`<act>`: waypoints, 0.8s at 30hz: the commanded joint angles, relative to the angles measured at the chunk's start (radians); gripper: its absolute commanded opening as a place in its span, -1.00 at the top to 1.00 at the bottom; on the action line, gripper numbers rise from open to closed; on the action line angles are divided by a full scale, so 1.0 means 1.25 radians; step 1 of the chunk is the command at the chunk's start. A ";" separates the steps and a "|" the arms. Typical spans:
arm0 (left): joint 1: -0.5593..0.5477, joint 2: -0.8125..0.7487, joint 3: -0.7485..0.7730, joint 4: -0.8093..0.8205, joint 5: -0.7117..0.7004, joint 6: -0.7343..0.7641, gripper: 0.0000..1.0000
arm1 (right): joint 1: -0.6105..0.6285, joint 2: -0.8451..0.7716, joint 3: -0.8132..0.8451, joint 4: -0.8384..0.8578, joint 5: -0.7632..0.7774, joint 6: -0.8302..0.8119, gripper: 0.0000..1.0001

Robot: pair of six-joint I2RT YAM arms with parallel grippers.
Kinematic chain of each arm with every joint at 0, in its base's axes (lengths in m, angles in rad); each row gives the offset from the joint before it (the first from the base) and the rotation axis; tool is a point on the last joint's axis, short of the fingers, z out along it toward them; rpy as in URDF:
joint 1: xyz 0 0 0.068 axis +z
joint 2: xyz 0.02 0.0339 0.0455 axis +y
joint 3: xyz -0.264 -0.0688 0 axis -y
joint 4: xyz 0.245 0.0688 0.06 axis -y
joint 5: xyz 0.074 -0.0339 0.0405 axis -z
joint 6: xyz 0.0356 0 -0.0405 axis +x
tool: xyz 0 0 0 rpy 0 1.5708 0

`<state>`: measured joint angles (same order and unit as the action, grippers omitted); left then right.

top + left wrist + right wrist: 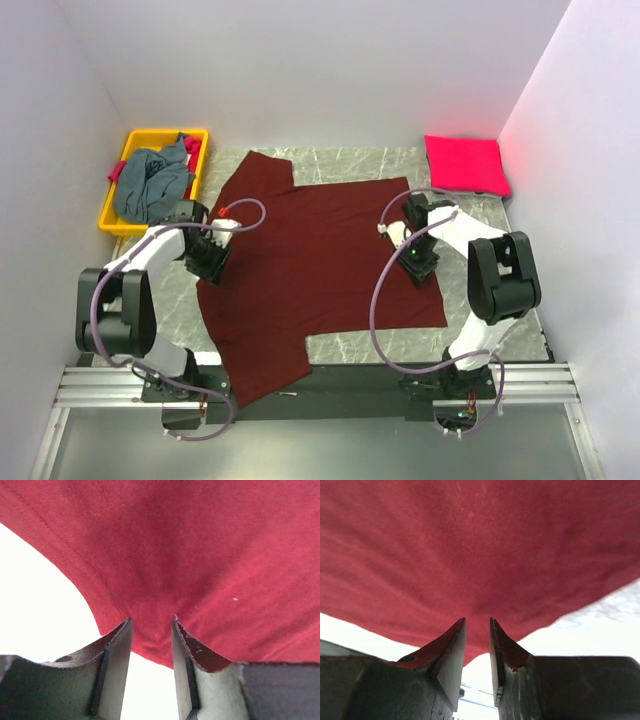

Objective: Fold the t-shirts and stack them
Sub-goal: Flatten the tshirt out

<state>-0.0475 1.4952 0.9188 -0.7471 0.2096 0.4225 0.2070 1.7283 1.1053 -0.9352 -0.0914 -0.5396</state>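
**A:** Maroon t-shirt (320, 260) first. Where is it?

**B:** It is spread over the middle of the worktop (370, 345). One sleeve points to the far edge and the other drapes over the near edge. Neither arm has hold of it. The left gripper (152, 622) is part open over a curved edge on the shirt's left side, possibly the neckline. The right gripper (477, 622) is part open at the straight edge on the opposite side, probably the hem.

**A:** So which step is that?

**B:** I'd say just before the first fold, or a last tug to flatten the cloth. Nothing is doubled over yet. Next, both grippers should close, rise together and carry the cloth evenly, keeping it taut so no wrinkle gets trapped.

**A:** Anything in the way?

**B:** The sleeve hanging off the near edge could drag or snag on the frame by the arm bases. A pink-red t-shirt (465, 163) sits folded at the far right corner, likely where the stack goes, and it's well apart from this one. The yellow bin (160, 133) at the far left corner holds a crumpled grey-blue t-shirt (150, 185), waiting its turn.
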 commanded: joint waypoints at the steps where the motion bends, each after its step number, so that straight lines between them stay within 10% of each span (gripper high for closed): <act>1: -0.003 0.038 0.011 0.020 -0.011 -0.003 0.14 | 0.007 0.014 -0.040 0.041 0.029 0.007 0.35; 16: -0.004 0.008 -0.106 -0.021 -0.008 0.052 0.24 | 0.043 -0.101 -0.147 -0.003 -0.005 -0.017 0.31; 24: -0.001 0.016 0.226 -0.076 0.125 0.019 -0.14 | -0.005 -0.121 0.117 -0.040 -0.155 0.050 0.00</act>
<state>-0.0475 1.5162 0.9920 -0.8566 0.2539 0.4667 0.2287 1.6329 1.1206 -0.9997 -0.2005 -0.5270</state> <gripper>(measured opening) 0.556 0.489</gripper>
